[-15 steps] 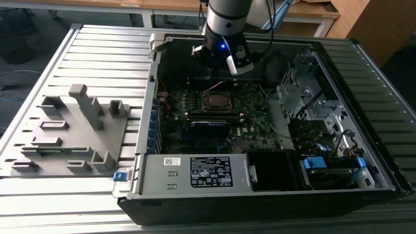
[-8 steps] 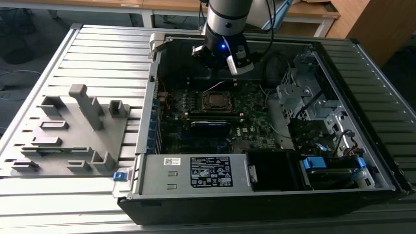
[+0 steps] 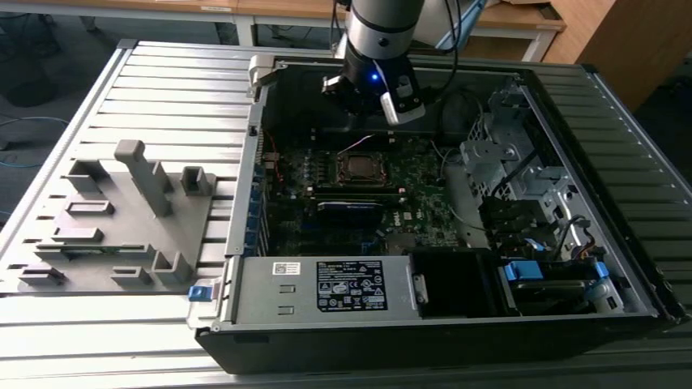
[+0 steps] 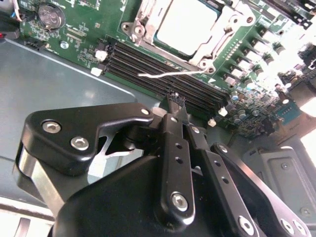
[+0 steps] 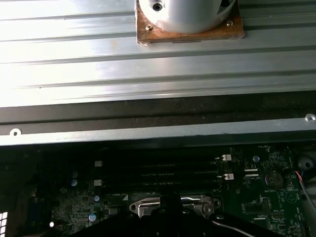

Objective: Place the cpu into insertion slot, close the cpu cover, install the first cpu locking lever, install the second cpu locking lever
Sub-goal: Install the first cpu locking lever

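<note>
The cpu [image 4: 185,24] sits in the insertion slot [image 3: 342,168], cpu cover [image 4: 148,22] framing it (a thin lever [image 4: 163,74] juts loose). Beside it, over the memory slots [image 4: 128,66], the gripper [image 4: 176,98] hangs pointing down, fingers [image 4: 173,133] pressed together, empty, from the upright arm [image 3: 384,32].

cpu [image 4: 185,24] 1 | memory slots [image 4: 133,64] 4 | coin battery [image 4: 51,15] 1 | computer case [image 3: 433,348] 1 | end effector [image 4: 176,100] 1

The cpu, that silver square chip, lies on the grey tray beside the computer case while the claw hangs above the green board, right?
Not quite. The cpu is not on the grey tray; it sits on the green board, as the second wrist view shows. The claw does hang above that board.
</note>
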Robot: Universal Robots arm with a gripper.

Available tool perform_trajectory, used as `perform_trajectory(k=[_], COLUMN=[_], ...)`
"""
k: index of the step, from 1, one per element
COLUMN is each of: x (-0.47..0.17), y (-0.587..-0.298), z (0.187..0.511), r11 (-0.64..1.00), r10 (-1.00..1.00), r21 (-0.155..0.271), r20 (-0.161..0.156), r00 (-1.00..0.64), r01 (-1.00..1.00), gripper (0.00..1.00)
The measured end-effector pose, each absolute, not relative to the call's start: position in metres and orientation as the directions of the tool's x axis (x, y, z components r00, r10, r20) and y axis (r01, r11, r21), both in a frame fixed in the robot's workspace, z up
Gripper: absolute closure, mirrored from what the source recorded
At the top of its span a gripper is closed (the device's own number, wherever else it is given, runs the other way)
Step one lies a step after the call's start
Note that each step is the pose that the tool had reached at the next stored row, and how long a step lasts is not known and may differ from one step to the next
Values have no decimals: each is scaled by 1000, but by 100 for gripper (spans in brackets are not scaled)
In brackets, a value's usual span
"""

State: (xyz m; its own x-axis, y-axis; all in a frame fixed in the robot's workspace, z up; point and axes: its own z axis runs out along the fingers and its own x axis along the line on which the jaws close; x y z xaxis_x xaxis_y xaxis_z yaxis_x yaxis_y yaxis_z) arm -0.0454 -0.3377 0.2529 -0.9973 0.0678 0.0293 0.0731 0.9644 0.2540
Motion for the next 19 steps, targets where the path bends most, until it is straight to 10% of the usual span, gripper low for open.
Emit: perform_trajectory(k=[19], x=[-43], y=[-338], z=[245], r11=[965], r10=[68], r21=[254], r20=[29], r00=[-997], r01=[73], gripper=[89])
